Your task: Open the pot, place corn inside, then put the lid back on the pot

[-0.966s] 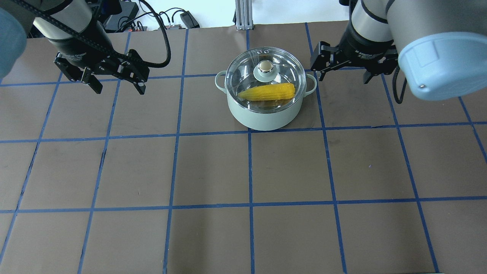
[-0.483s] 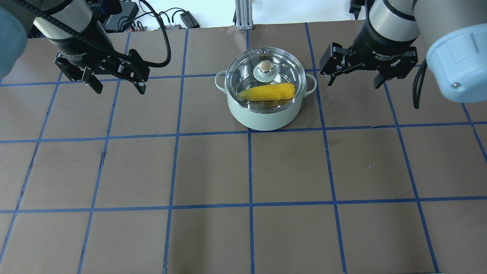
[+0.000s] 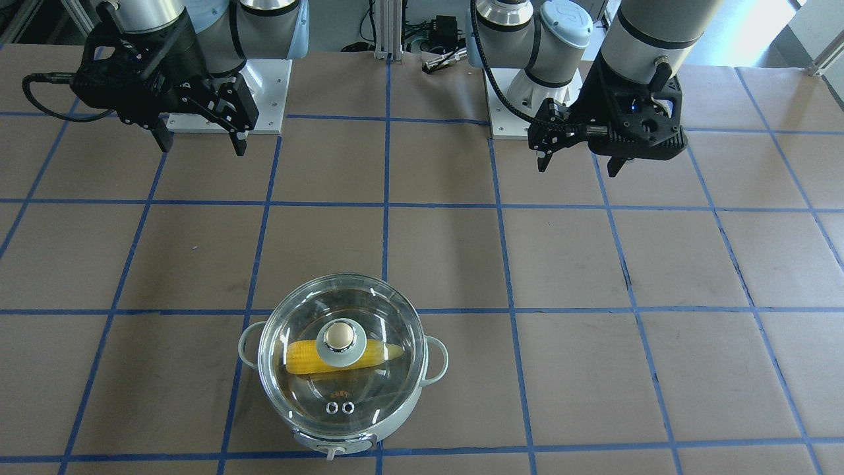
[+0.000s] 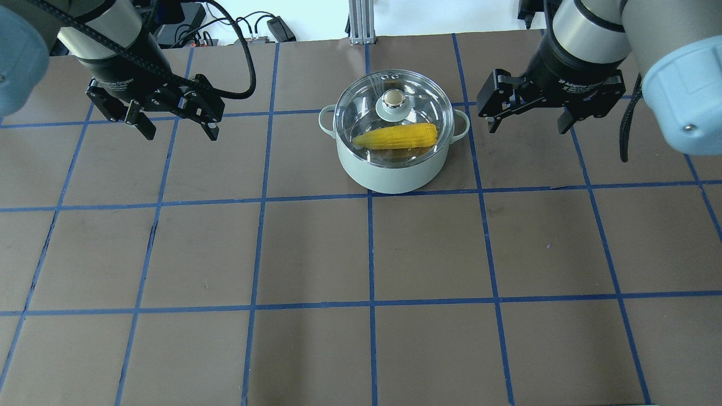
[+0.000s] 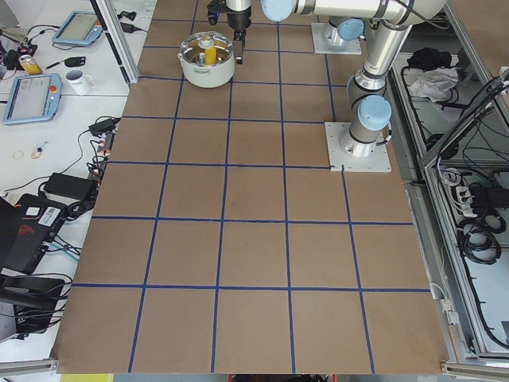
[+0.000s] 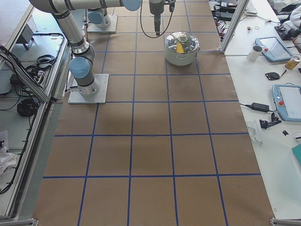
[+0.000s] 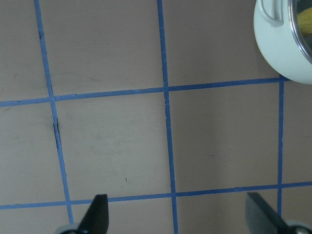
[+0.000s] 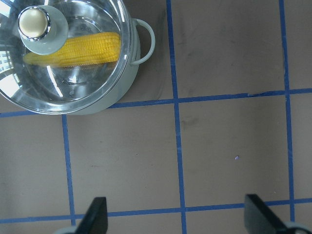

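A brown tabletop marked into squares by blue tape lines, seen from above and behind a two-armed robot. A pale mint-green pot stands upright toward the far middle of the tabletop, its near edge touching a crossing of tape lines. The clear glass lid sits closed on the pot, level on the rim, with its beige-topped knob in the centre and two small vent holes at the far edge. The yellow corn lies inside the pot, visible through the glass, stretching almost across it with its tapered end pointing to the robot's left.

The left claw hangs raised over the tabletop, well apart from the pot on the robot's left. Its two black fingers are spread wide with nothing between them. The right claw hangs raised on the other side, closer to the pot and near its right side handle without touching it. Its fingers are likewise spread wide and hold nothing.
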You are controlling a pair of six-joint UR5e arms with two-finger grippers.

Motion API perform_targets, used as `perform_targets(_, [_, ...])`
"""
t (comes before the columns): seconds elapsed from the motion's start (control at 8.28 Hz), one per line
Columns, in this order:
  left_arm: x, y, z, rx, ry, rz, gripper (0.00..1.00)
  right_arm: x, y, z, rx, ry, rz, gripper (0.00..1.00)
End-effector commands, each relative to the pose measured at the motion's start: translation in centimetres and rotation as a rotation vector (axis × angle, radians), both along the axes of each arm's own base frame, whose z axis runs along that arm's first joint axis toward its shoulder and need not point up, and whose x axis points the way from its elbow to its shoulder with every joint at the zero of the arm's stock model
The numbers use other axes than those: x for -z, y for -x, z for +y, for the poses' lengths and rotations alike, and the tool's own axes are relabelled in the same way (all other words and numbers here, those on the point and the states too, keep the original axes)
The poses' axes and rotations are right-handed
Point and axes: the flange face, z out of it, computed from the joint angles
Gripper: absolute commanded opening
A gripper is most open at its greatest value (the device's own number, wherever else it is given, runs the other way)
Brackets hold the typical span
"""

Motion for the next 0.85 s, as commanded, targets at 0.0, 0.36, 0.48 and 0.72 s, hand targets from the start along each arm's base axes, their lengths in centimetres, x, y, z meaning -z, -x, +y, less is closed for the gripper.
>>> perform_targets(0.0, [0.35,-0.04,-0.18,0.000,-0.008,-0.003,1.00,0.04,0.07,-0.07,-0.023,0.000,0.000,1.00])
perform_targets(0.36, [0.51,-0.04,-0.28,0.000,-0.011,-0.003,1.00,0.18,0.00,-0.09,-0.023,-0.003,0.000,1.00])
perform_targets(0.48, [0.49,-0.02,-0.30,0.000,-0.010,-0.002,1.00,0.18,0.00,-0.09,-0.023,-0.003,0.000,1.00])
perform_targets(0.72, [0.76,-0.03,-0.54,0.000,-0.013,-0.002,1.00,0.18,-0.10,-0.07,-0.025,-0.003,-0.003,1.00])
